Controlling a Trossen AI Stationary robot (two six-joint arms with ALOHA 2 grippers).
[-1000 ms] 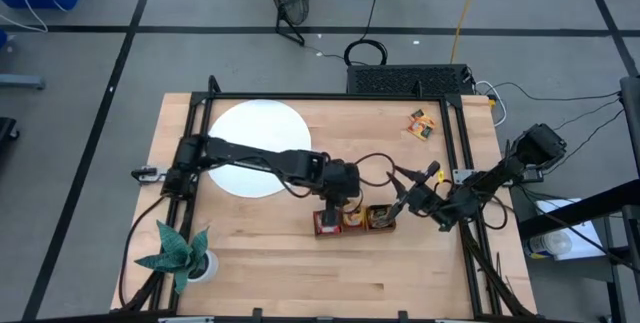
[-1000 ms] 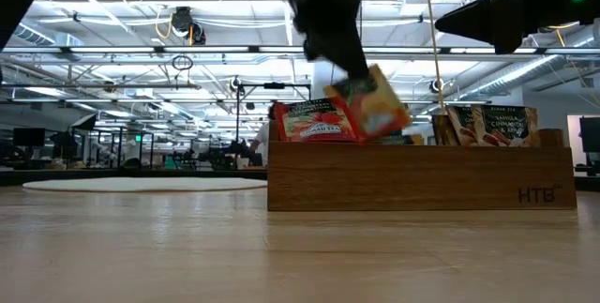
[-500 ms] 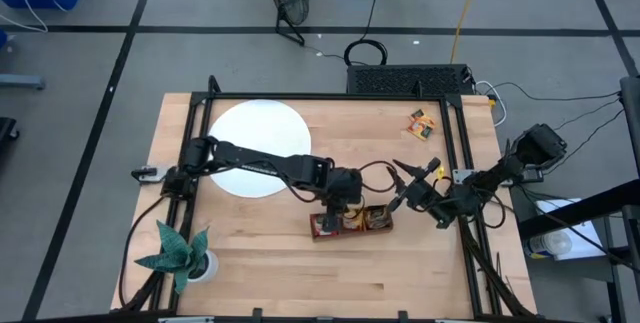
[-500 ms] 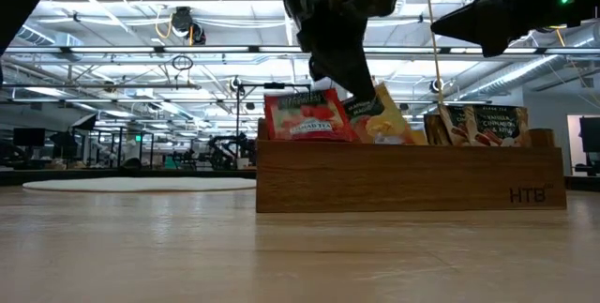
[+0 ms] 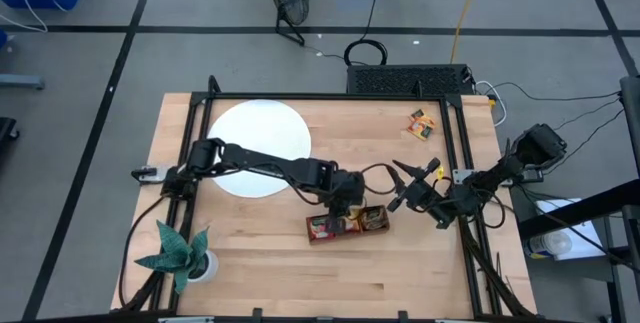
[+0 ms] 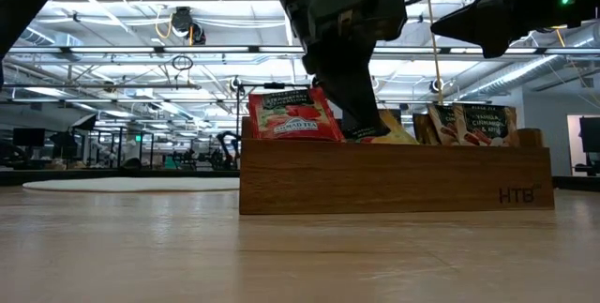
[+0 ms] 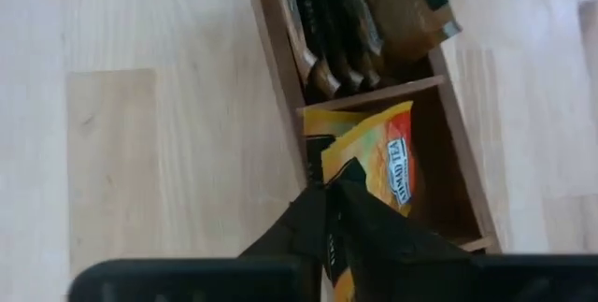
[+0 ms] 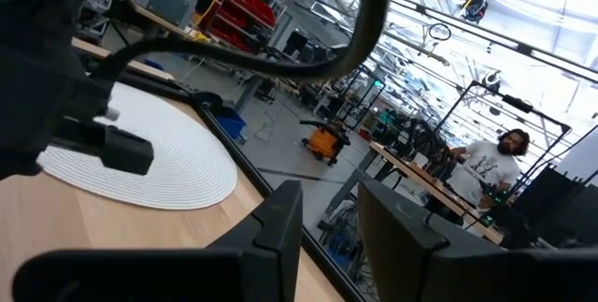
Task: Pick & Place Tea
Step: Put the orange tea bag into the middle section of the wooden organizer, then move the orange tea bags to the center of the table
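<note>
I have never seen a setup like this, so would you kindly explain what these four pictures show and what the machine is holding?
These are two dark robot arms at a wooden table. One camera looks straight down, one sits at table-top height, and one rides on each wrist.

On the table are a white disc, a green paper plant, one loose sachet and a wooden tray of tea sachets.

The left gripper reaches into the tray's middle compartment, its fingers pinching an orange-yellow sachet. Red sachets stand in one end compartment.

The right gripper waits beside the tray, open and empty.
</note>
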